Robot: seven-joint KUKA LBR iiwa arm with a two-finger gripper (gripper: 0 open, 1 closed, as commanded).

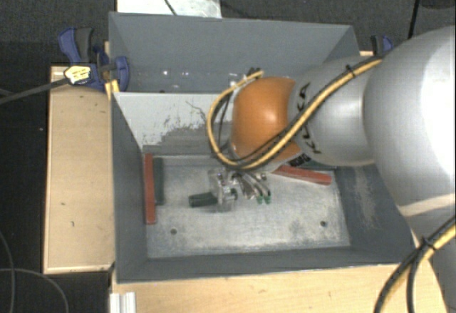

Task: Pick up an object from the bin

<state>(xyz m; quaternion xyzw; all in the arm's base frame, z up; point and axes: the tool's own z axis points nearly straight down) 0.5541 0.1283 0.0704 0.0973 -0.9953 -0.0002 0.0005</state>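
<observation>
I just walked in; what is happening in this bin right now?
The robot's gripper is down near the floor of the grey metal bin, about its middle, right beside a small dark oblong block. Nothing shows that it holds the block. A long red bar lies by the left wall, a flat red strip on the right.

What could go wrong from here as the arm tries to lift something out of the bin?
The gripper sits low beside the small dark block near the middle of the bin floor; it may push the block aside instead of catching it. The red strip lies partly under the arm, so a move could drag it. The long red bar hugs the left wall, leaving little room for a grasp.
</observation>
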